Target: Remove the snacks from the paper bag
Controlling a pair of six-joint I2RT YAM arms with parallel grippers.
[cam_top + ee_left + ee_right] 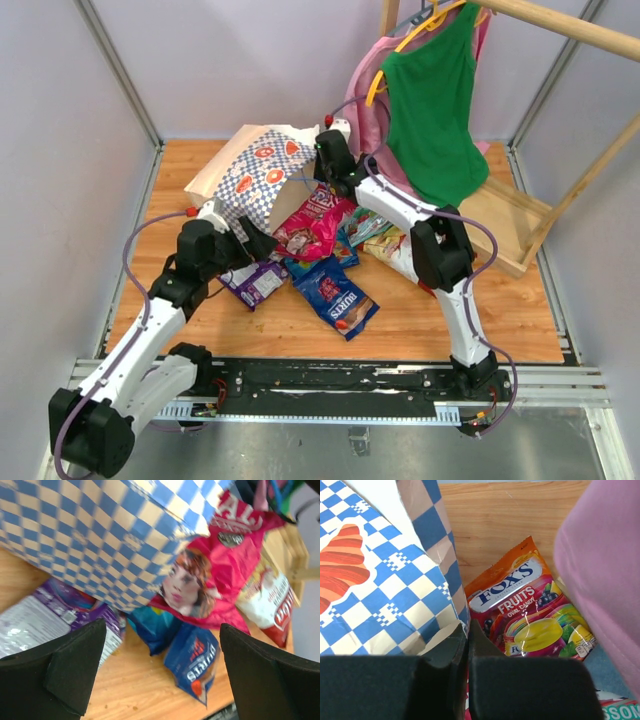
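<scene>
Right wrist view: right claw (468,647) pinched tight on the paper bag (375,580) rim, lower centre. Left claw (162,655) gapes empty. Snacks (318,232) lie mid-table, some half hidden under the bag.

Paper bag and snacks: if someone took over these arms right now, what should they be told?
Left gripper: open, empty, hovering over the spilled packets.
Right gripper: shut, apparently pinching the paper bag at its mouth edge.
The bag lies on its side.
Done: blue packet, red-and-white packet and orange packet lie outside; the purple packet is out but partly under the bag.
Left: the magenta packet sits at the mouth, partly under the bag; pull it clear. The bag's inside is hidden, so check it.
</scene>
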